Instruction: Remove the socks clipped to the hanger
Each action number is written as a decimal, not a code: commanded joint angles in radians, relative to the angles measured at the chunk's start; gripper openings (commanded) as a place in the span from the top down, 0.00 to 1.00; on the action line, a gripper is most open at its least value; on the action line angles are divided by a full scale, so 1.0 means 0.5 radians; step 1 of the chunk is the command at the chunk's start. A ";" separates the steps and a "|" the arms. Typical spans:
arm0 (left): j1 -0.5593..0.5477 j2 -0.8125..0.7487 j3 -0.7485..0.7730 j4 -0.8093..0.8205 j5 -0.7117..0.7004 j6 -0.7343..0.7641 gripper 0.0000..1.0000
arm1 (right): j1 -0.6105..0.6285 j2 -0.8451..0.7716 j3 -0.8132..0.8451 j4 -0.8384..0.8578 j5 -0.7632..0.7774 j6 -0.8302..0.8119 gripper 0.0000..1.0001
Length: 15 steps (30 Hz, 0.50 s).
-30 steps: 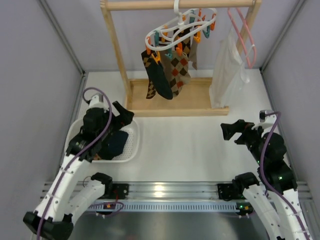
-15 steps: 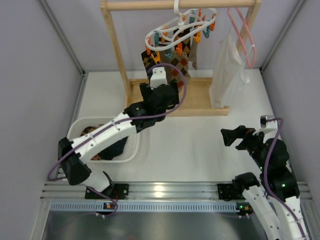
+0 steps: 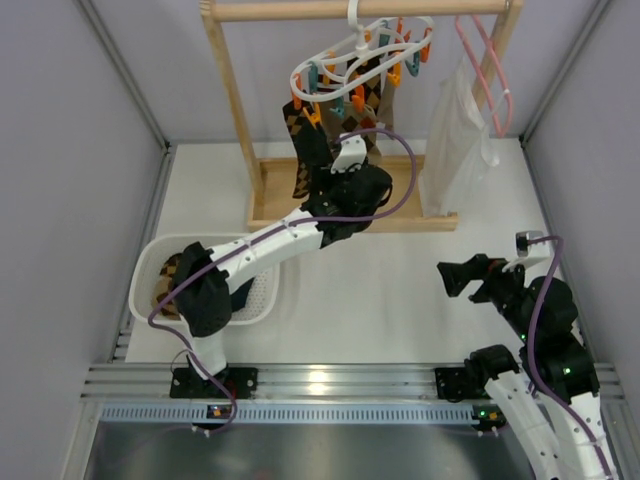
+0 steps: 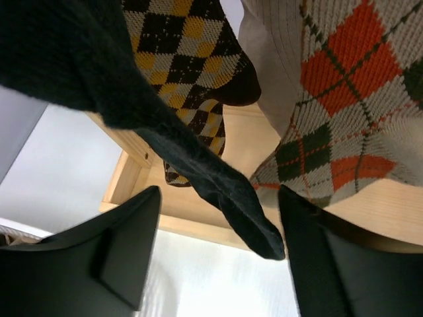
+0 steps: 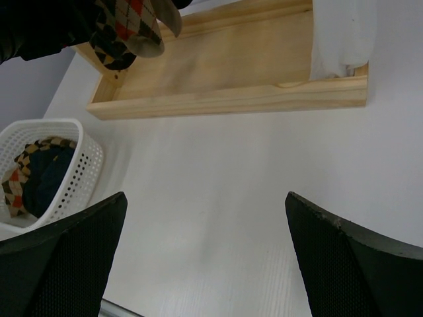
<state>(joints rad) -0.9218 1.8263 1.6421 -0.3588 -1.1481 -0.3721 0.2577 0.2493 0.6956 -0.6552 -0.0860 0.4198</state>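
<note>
Top view: hanger (image 3: 345, 62) hooks on the wooden rack (image 3: 235, 110) bar, upper centre. Socks (image 3: 300, 128) dangle from its clips. Left gripper (image 3: 325, 160) is right under them. Right gripper (image 3: 447, 275) sits lower right, well apart. Basket (image 3: 150, 265) at left holds a few socks.

Left wrist view: jaws wide, navy sock (image 4: 218, 185) toe hangs between the fingers, nothing pinched. Tan-orange sock at upper right.

Right wrist view: jaws fully spread, empty, over the table (image 5: 231, 198).

Handling guess: socks are light, soft and floppy, and will likely stretch before the clip lets go. Grab mid-foot, not the tip. Pull straight down; hanger may swing.
</note>
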 commanded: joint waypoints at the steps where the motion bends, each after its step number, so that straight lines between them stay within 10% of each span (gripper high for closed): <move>1: 0.027 0.020 0.066 0.193 -0.112 0.060 0.28 | -0.018 0.008 0.084 0.010 -0.064 -0.036 0.01; 9: 0.080 -0.096 -0.124 0.248 0.047 -0.017 0.93 | -0.018 0.051 0.106 0.046 -0.116 -0.057 0.01; 15: 0.077 -0.406 -0.556 0.441 0.418 -0.032 1.00 | -0.018 0.161 0.173 0.328 -0.438 0.031 0.01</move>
<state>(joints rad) -0.8829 1.7382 1.4345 -0.2382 -1.0496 -0.3717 0.2577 0.2920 0.7166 -0.6239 -0.1940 0.4088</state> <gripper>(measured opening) 0.016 0.993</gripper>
